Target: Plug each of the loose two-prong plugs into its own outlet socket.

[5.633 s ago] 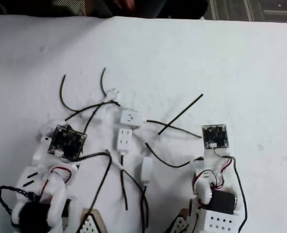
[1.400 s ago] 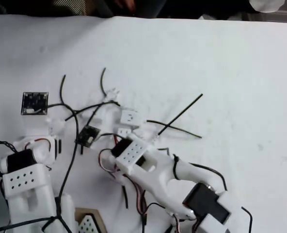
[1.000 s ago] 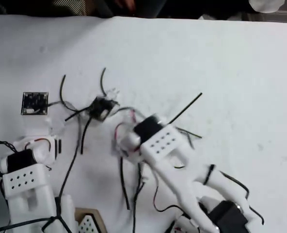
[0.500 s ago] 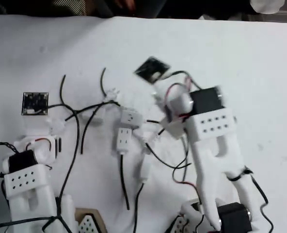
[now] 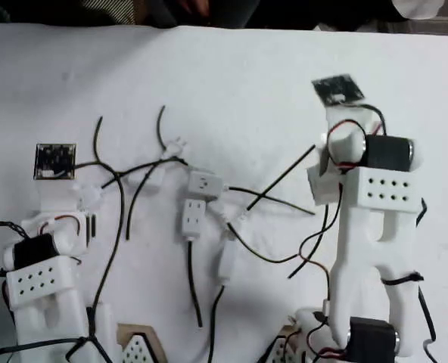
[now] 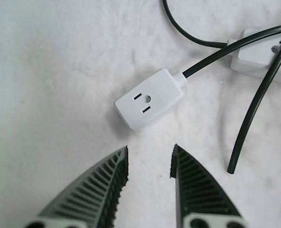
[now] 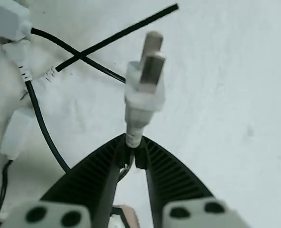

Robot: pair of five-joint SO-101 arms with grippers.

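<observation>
Left gripper: jaws spread, nothing between them, tips just short of white outlet socket lying on cloth, slotted face showing. Black cord lies beside it, cut end loose. Second socket sits farther on, with cords crossing over it.

Right gripper: pinching white plug by its neck, 2 prongs pointing away from fingers. Past plug, crossed cords form X on cloth.

From above, pair of sockets lies mid-table between arms, amid tangled leads. White table stretches beyond.
</observation>
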